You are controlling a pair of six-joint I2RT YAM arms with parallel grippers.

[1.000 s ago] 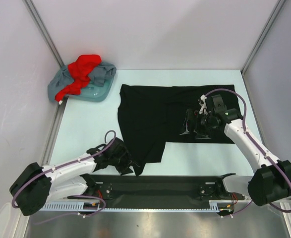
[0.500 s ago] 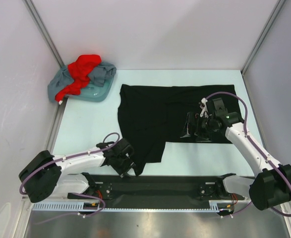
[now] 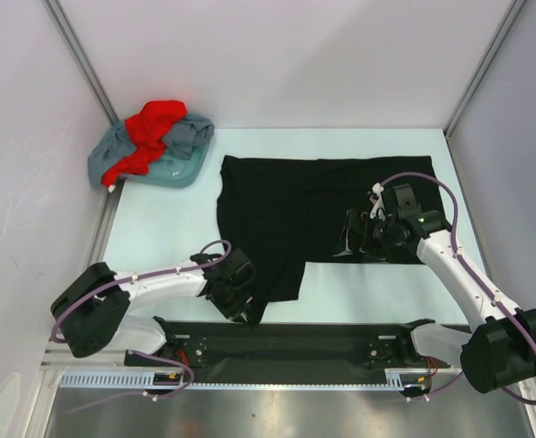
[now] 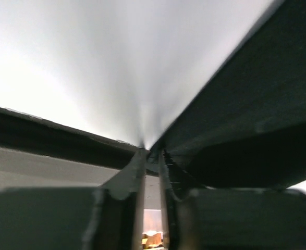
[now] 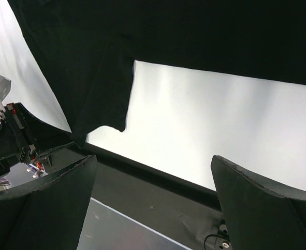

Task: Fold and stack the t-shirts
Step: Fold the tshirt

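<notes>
The black cloth t-shirt [image 3: 286, 210] lies spread mid-surface [image 3: 158, 237], folding barely begun, its near-left corner pinched in the narrow left fingers [image 4: 134, 172], the right fingers [image 5: 38, 208] wide above it, while the bright red t-shirt [image 3: 153, 123] and grey-blue t-shirt [image 3: 185, 137] lie crumpled in a teal basket in the far-left corner.

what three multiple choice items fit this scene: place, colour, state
1. Where does the red t-shirt lie?
A) on the grey-blue t-shirt, far left corner
B) under the right arm
C) at the near right edge
2. What colour is the garment spread in the middle?
A) red
B) black
C) grey-blue
3. How does the right pincer stand?
A) shut on cloth
B) wide open, empty
C) out of view
Answers: 1 A, red lies atop grey-blue in that corner; 2 B, the black t-shirt is spread there; 3 B, its jaws are far apart, nothing between.
</notes>
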